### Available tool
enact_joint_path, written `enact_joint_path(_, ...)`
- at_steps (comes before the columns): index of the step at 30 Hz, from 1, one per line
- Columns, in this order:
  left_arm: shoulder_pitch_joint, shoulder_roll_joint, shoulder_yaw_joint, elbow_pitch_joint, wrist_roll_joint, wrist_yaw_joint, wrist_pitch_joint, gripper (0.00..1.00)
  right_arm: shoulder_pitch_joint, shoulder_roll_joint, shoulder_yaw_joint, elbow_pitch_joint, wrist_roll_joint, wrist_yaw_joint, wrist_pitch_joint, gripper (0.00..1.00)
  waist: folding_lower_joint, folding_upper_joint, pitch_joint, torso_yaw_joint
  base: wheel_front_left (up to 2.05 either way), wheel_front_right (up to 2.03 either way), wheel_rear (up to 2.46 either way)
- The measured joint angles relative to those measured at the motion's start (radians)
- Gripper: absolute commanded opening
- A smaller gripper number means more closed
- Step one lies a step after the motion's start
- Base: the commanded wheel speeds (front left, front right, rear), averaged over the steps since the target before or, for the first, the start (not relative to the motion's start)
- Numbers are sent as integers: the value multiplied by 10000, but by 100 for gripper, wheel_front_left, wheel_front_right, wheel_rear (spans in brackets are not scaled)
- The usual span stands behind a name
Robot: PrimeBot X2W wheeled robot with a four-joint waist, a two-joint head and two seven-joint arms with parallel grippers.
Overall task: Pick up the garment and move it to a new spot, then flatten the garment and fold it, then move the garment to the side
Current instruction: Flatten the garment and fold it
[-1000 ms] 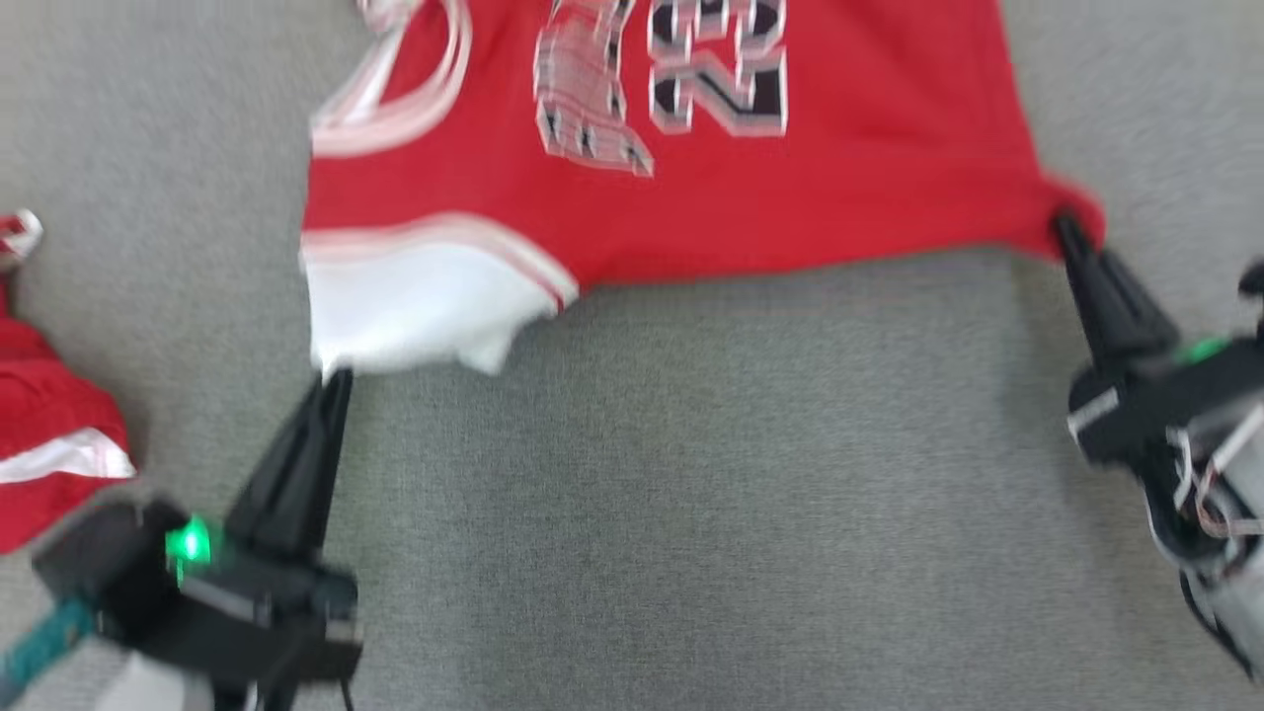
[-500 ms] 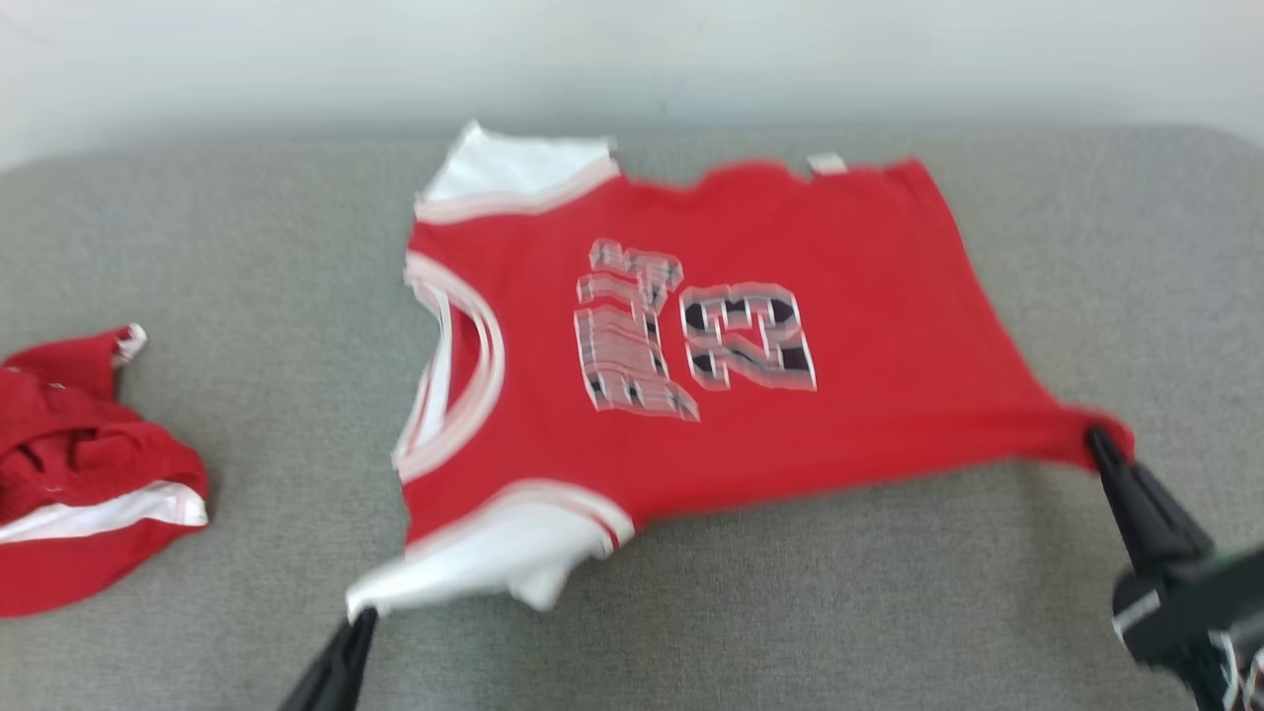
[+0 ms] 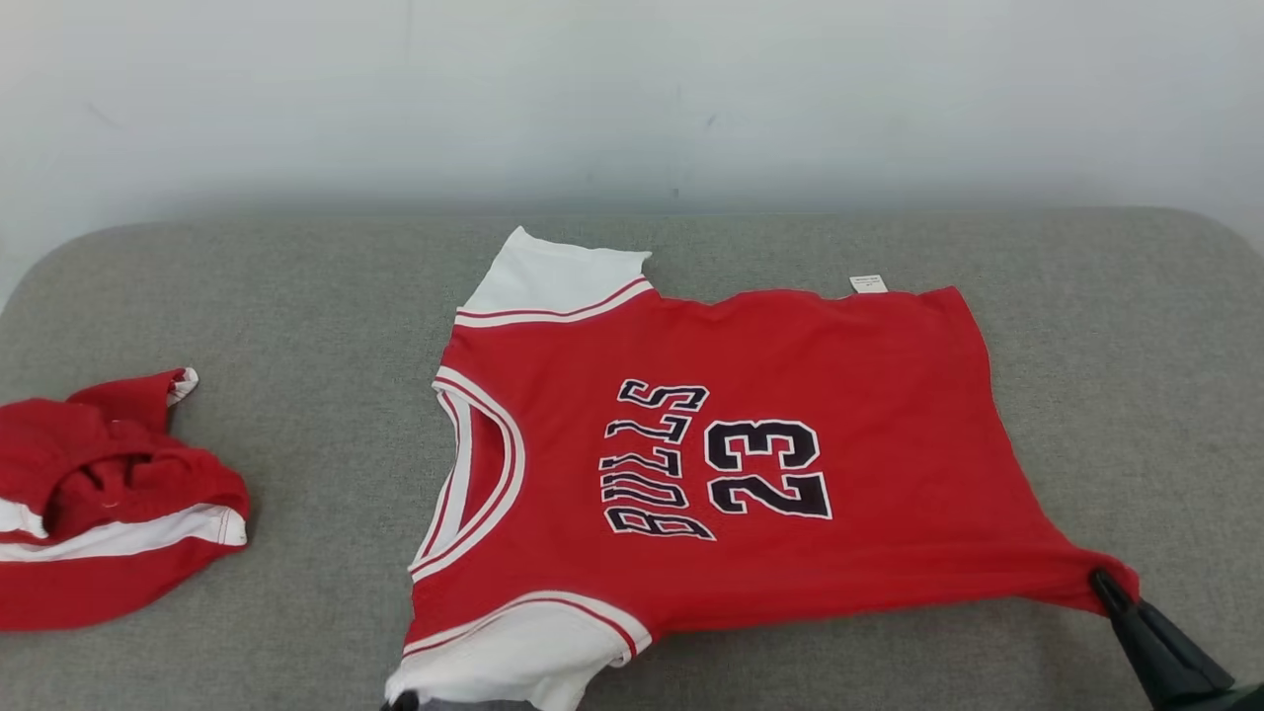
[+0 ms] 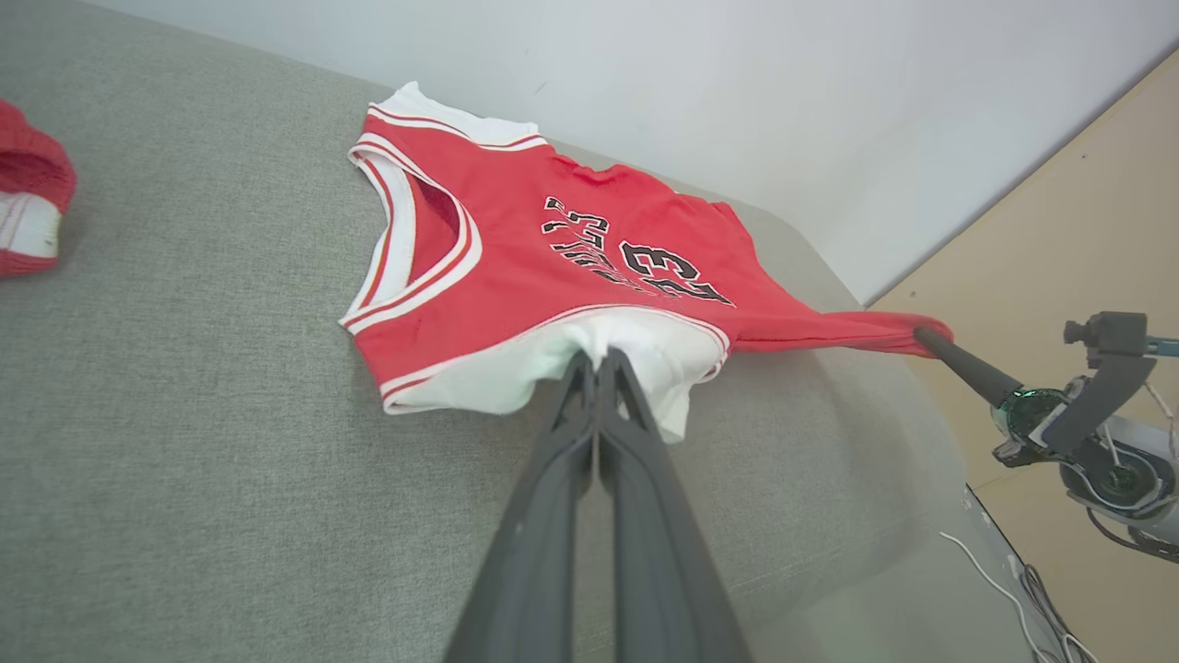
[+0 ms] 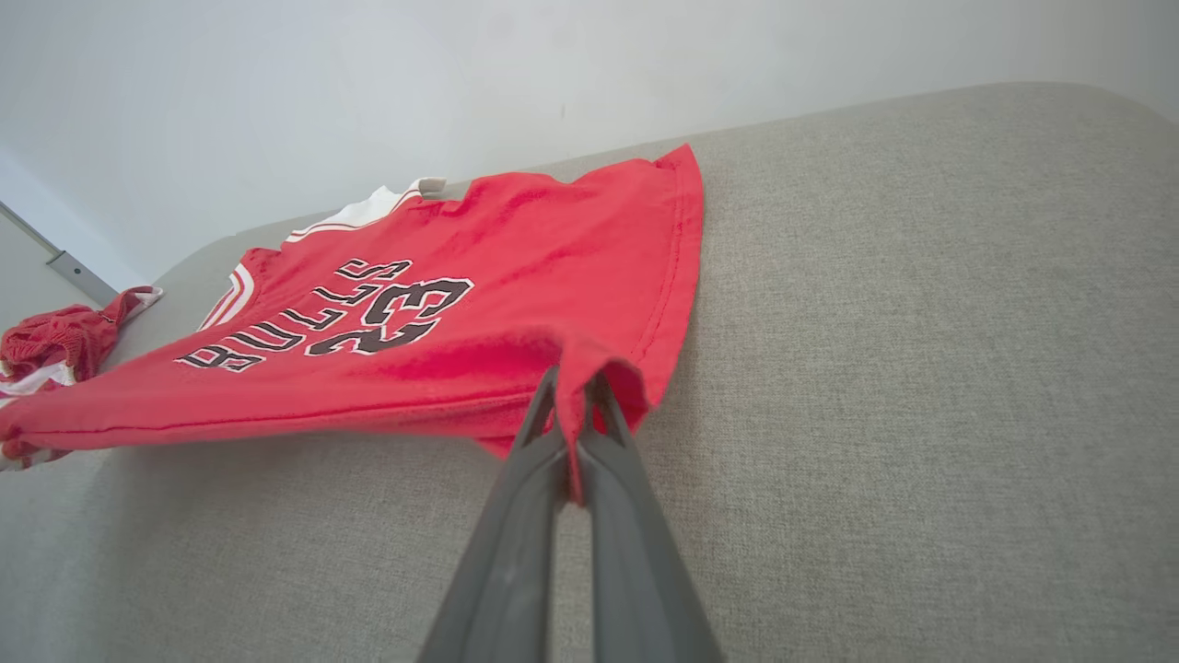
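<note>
Red basketball jersey (image 3: 731, 464) with white sleeves, red-and-white striped trim and black, white-edged lettering reading "BULLS" (image 3: 657, 459) and "23" (image 3: 770, 469) lies front side up across the middle of a grey woven-fabric cushion (image 3: 296, 296). Its neckline (image 3: 474, 474) points toward the robot's left and its hem toward the right. The far white sleeve (image 3: 553, 281) and the far side edge rest flat on the cushion, where a small white label (image 3: 868, 283) sticks out at the edge. The near edge is drawn taut between the two tools. The left gripper (image 4: 597, 359), its long dark fingers pressed together, pinches the near white sleeve (image 4: 677, 368), which bunches around the fingertips. The right gripper (image 5: 571, 387), likewise clamped tight, grips the near hem corner, pulling the red cloth into a stretched point with a small fold wrapped over the fingertips. Shallow wrinkles run from that corner toward the lettering; the rest of the chest panel looks smooth. A second red garment with a white band (image 3: 109, 504) sits crumpled in a heap at the cushion's left end, well apart from the jersey. A plain white wall (image 3: 632, 99) stands behind the cushion, and the left wrist view shows a beige panel (image 4: 1059, 230) beyond the cushion's right end.
</note>
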Motion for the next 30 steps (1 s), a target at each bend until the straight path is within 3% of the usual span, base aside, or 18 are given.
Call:
enact_joint_path(5, -1193, -389, -234, 732, -82, -205, 244, 0, -440, 86, 499, 698, -433, 0, 2, 0, 2, 1, 121, 1, 0, 0, 0)
enact_joint_path(13, -3956, -1388, -631, 3010, 441, -683, -242, 0, -2642, 759, 1415, 2278, -604, 0, 98, 0, 3, 2, 664, -3, 0, 0, 0)
enact_joint_path(21, -6395, -1605, -1049, 5323, 1407, -1030, -1112, 0, -4600, 1174, 2188, 3582, -548, 0, 71, 0, 4, 2, 1326, -11, 0, 0, 0)
enact_joint_path(27, -7302, -1753, -1419, 6709, 1797, -1114, -1793, 0, -5479, 1452, 2495, 4167, -504, 0, 29, 0, 5, 3, 1786, -92, 0, 0, 0)
enact_joint_path(28, -7379, -1789, -1448, 6897, 1760, -1116, -1879, 16, -5538, 1494, 2479, 4215, -506, 0, 27, 22, 5, 3, 1843, -110, 0, 0, 0)
enact_joint_path(29, -7441, -1829, -1450, 7070, 1714, -1116, -1992, 54, -5581, 1540, 2405, 4249, -508, 0, 27, 83, 5, 4, 1893, -129, 0, 0, 0)
enact_joint_path(30, -7495, -1864, -1444, 7206, 1657, -1118, -2094, 100, -5592, 1567, 2303, 4242, -527, 0, 27, 100, 5, 3, 1932, -146, 0, 0, 0)
